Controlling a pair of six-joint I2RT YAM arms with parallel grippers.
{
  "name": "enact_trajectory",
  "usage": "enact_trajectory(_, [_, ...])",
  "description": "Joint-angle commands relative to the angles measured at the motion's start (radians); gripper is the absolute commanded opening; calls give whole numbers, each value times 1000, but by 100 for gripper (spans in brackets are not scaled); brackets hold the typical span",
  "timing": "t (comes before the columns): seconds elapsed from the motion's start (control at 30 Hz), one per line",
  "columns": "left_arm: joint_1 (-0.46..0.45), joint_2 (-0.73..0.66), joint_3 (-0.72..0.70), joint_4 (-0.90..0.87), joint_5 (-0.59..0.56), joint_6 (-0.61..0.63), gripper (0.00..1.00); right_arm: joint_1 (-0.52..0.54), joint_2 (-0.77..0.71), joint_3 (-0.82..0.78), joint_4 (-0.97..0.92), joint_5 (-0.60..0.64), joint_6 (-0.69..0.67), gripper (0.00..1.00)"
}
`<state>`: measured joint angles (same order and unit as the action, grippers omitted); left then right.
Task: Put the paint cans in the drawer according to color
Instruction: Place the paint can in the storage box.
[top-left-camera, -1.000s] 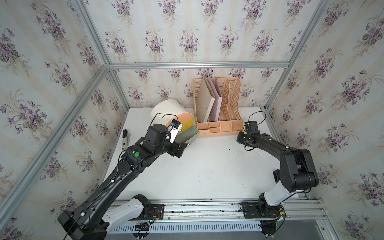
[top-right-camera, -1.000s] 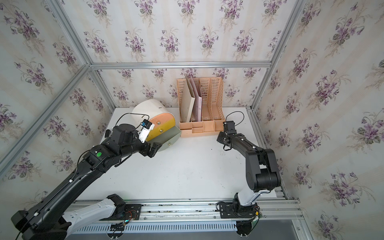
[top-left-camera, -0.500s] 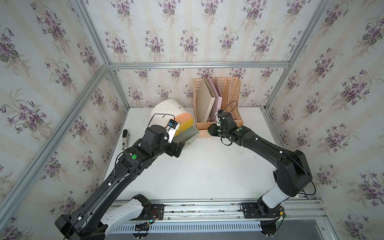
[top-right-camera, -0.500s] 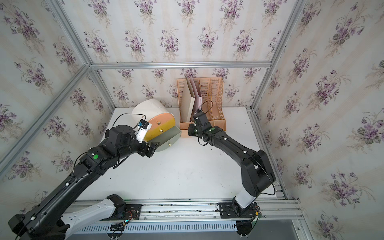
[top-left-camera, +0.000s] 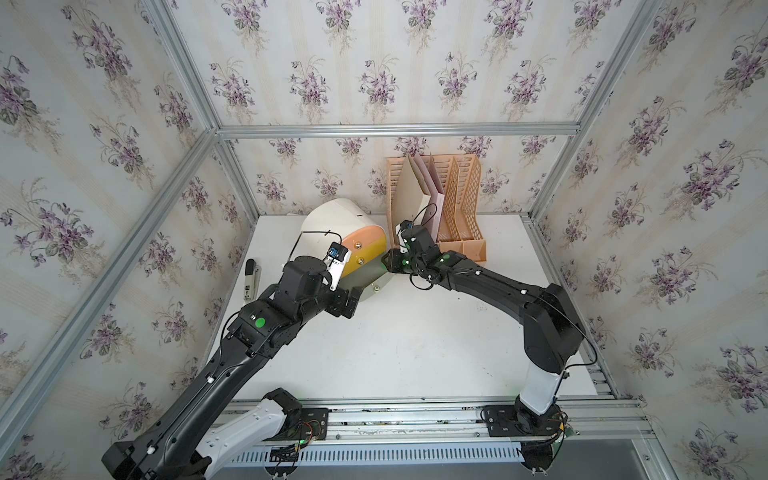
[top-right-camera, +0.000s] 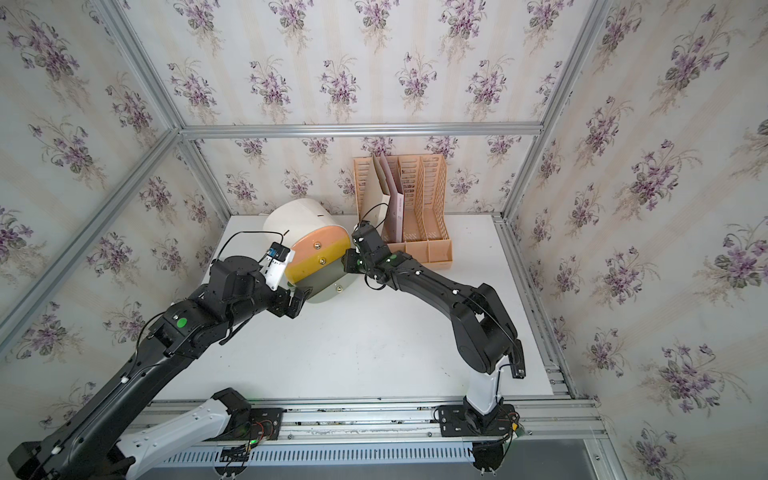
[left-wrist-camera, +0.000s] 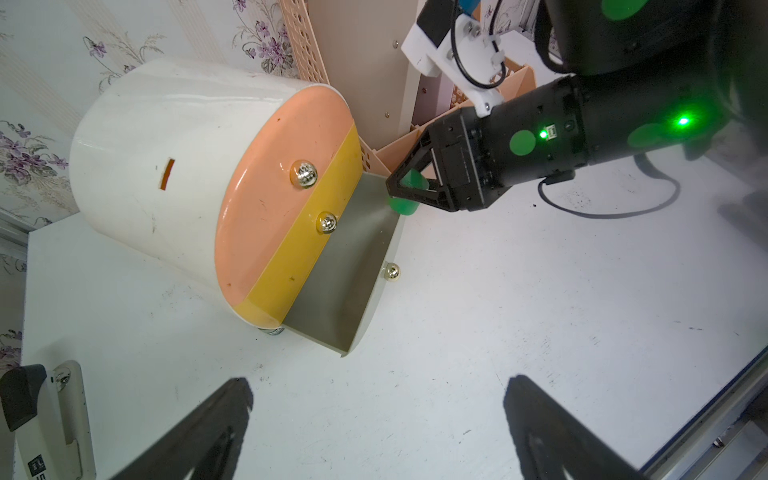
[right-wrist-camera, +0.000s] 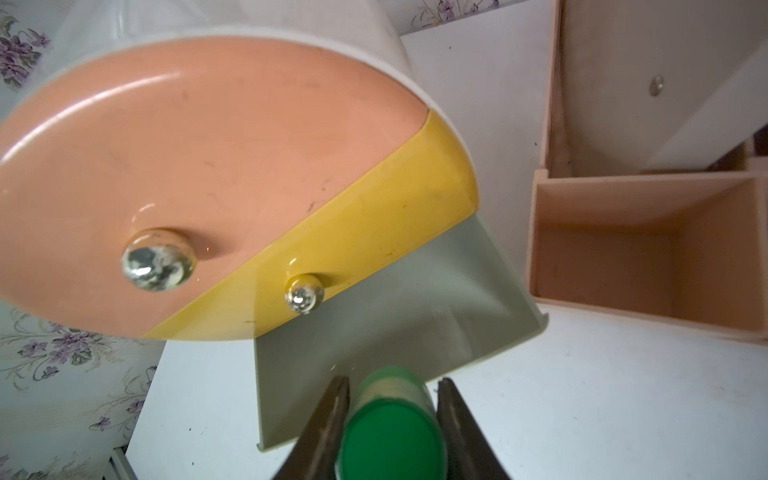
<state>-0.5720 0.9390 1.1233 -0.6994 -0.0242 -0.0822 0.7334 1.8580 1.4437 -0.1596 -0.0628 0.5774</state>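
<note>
A green-lidded paint can (right-wrist-camera: 390, 432) sits squarely between the two fingers of the right gripper (right-wrist-camera: 390, 380). The jaws press against its sides, and the lid faces the wrist camera. Can and gripper hang at the rim of the pulled-out grey-green drawer (left-wrist-camera: 345, 266), the lowest one of the drawer chest (left-wrist-camera: 166, 166), on the chest's side nearest the file rack (top-left-camera: 453, 199). The peach and yellow fronts above it are pushed in. The left gripper (left-wrist-camera: 374, 399) is spread wide and holds nothing, high over the table (left-wrist-camera: 498, 311) in front of the chest. A stapler (top-left-camera: 249, 278) lies on the chest's other side.
</note>
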Motion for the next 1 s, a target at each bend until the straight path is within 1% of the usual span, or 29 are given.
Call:
enact_trajectory(0.0, [0, -10, -6, 1, -24, -17, 99, 6, 39, 27, 51, 14, 14, 16])
enact_trajectory(0.23, [1, -42, -33, -8, -114, -61, 99, 11, 124, 71, 63, 44, 12, 16])
enact_trajectory(0.47, [2, -77, -59, 12, -126, -65, 99, 12, 172, 94, 80, 59, 10, 16])
enact_trajectory(0.6, [3, -75, -64, 12, -126, -67, 99, 12, 186, 99, 85, 64, 11, 21])
enact_trajectory(0.73, [3, -75, -82, 14, -137, -87, 99, 12, 191, 99, 89, 67, 13, 28])
enact_trajectory(0.8, [3, -82, -116, 27, -209, -155, 99, 11, 190, 99, 88, 69, 13, 31])
enact_trajectory(0.97, [12, -123, -270, 145, -338, -257, 99, 12, 181, 101, 83, 69, 14, 39])
